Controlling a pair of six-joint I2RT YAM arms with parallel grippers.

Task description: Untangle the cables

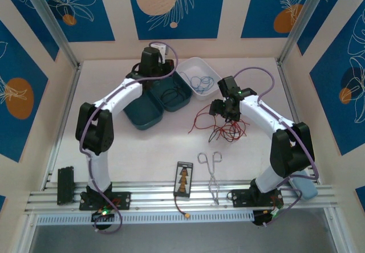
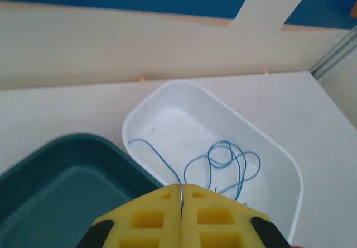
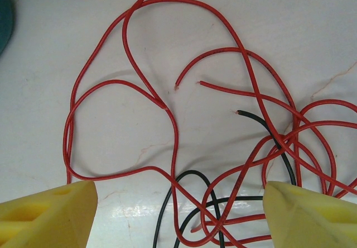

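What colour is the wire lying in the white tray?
Blue. The wire in the white tray shows best in the left wrist view.

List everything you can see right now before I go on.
white tray: one, white, far centre
teal trays: two, teal, left of the white tray
blue cable: count unclear, blue, in the white tray
red cables: several, red, tangled on the table
black cables: at least two, black, in the tangle and in one teal tray
forceps: one, silver, near edge
card: one, black with orange marks, left of forceps
block: one, black, near-left rail
left fingers: yellow, shut
right fingers: yellow, open above the tangle
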